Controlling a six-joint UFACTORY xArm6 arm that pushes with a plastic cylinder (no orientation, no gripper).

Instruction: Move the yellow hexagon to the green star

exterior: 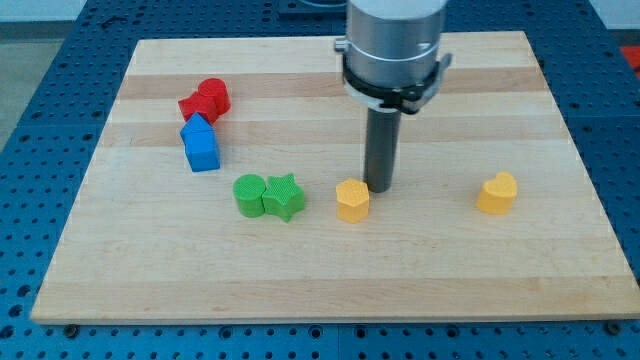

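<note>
The yellow hexagon point(352, 200) lies on the wooden board a little below its middle. The green star point(285, 196) lies to its left, a small gap apart. A green round block point(249, 193) touches the star's left side. My tip point(380, 187) stands on the board just right of and slightly above the hexagon, touching or nearly touching its upper right edge.
A blue cube and a blue triangle block point(200, 145), with a red star and a red round block point(206, 100) above them, lie at the view's left. A yellow heart-shaped block point(497, 193) lies at the right. The board point(330, 290) rests on a blue perforated table.
</note>
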